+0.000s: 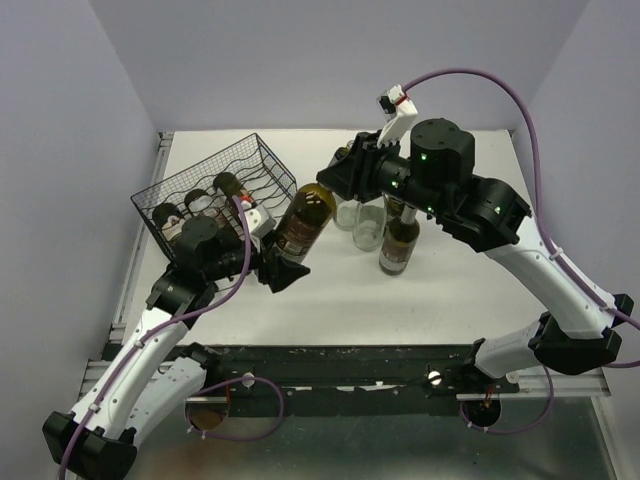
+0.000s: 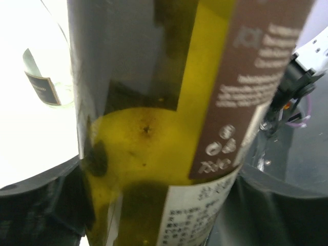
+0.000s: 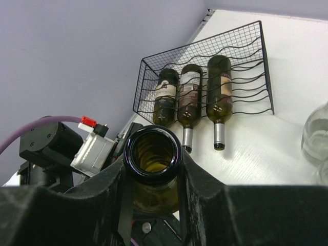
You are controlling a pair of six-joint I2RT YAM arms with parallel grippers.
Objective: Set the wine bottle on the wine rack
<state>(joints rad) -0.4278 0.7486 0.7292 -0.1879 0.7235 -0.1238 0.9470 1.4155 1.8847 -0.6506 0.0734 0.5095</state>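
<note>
beside the wine rack's (image 1: pixel 210 180) right edge, we held the wine bottle (image 1: pixel 305 222) tilted over bare table (image 1: pixel 400 310). our right gripper (image 3: pixel 154 174) pinched its neck. our left gripper (image 1: pixel 285 272) sat round its bottom; how tight, we couldn't tell.

Overhead camera looks down from high behind on everything, left wrist jammed close against the wine bottle (image 2: pixel 154 143), right wrist peering past its mouth at the wine rack (image 3: pixel 205 56), both also seen overhead.

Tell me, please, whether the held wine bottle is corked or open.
Open: the right wrist view shows the wine bottle's hollow mouth, no cork or cap, in the right end effector.
</note>
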